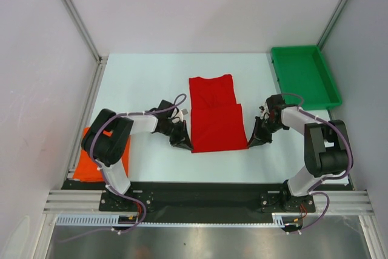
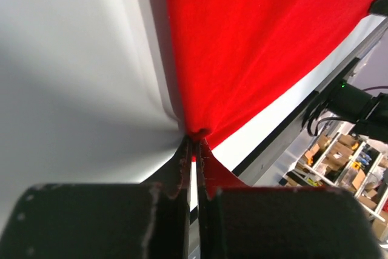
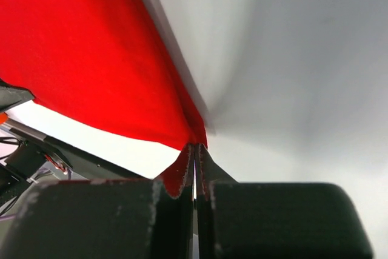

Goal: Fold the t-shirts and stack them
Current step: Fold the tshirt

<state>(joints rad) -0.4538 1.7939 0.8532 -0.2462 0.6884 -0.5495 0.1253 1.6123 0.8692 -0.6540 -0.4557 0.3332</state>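
Two red t-shirt (image 1: pixel 213 113) corners sit pinched by left gripper (image 1: pixel 183 142) and right gripper (image 1: pixel 252 141), ready for folding.

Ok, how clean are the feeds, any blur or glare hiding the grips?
Top view: sharp, evenly lit, no glare. Left wrist view: table blurred grey-white, red t-shirt featureless, yet the left pincer shows clearly, shut on it. Right wrist view: same blur, right pincer equally clear.

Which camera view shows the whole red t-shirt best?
The top external view: it alone shows the full outline of the red t-shirt. Each wrist view shows only one near corner, pinched in that arm's shut jaws, and a stretch of red cloth beyond.
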